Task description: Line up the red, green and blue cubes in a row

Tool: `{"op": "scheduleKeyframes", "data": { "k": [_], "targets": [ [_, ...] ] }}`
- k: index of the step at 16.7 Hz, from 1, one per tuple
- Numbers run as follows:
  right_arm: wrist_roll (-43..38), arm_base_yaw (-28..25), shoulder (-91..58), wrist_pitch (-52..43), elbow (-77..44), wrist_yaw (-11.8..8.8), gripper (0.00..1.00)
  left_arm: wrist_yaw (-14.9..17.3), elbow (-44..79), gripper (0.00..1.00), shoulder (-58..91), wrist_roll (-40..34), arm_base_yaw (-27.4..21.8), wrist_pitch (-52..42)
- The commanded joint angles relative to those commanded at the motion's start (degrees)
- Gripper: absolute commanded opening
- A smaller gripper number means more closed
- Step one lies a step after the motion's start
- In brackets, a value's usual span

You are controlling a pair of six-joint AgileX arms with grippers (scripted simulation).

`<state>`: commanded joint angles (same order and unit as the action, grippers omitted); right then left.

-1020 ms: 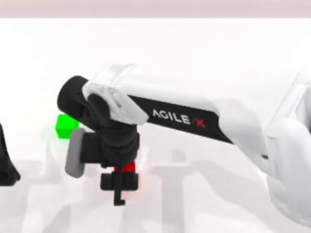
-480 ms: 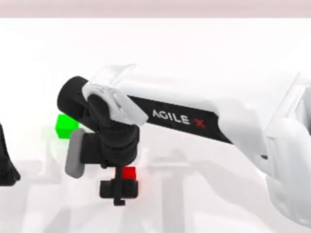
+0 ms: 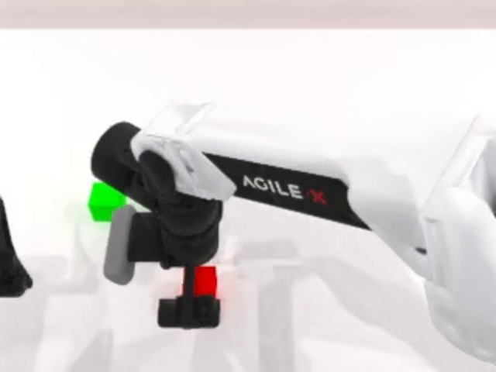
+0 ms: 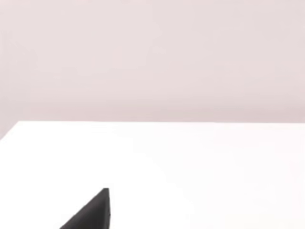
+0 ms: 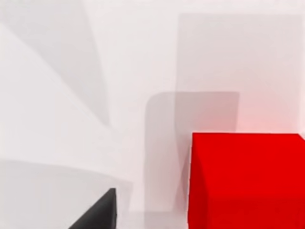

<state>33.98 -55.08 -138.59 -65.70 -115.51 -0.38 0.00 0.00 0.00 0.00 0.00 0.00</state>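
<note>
Right claw [image 3: 190, 311] hangs just beside the red cube [image 3: 204, 280], over the white desk [image 3: 325, 310]; I cannot tell how wide it stands. Left claw [image 3: 9, 271] sits parked at the desk's left edge. Green cube [image 3: 105, 201] rests apart from the red cube, up and left of it.

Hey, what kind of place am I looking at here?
Most likely a rendered simulation of a robot tabletop workspace: a plain white table with no texture, flat-coloured cubes, the red cube and green cube, and the white AgileX right arm reaching across it.
</note>
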Motion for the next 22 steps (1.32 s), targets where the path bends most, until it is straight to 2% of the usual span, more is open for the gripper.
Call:
{"op": "scheduleKeyframes", "data": {
  "k": [3, 11, 18, 22],
  "targets": [
    [0.10, 0.00, 0.05, -0.98, -0.99, 0.00, 1.00, 0.00, 0.00, 1.00, 0.00, 0.00, 0.00, 0.00],
    [0.19, -0.26, 1.15, -14.76, -13.57, -0.02, 1.00, 0.00, 0.00, 1.00, 0.00, 0.00, 0.00, 0.00],
    [-0.14, 0.74, 2.73, -13.60, -12.22, -0.19, 1.00, -0.04, 1.48, 1.00, 1.49, -0.18, -0.18, -1.09],
    [-2.62, 5.48, 13.25, -6.40, -3.39, -1.06, 1.00, -0.08, 10.22, 1.00, 10.76, -1.16, -1.32, -7.13]
  ]
}}
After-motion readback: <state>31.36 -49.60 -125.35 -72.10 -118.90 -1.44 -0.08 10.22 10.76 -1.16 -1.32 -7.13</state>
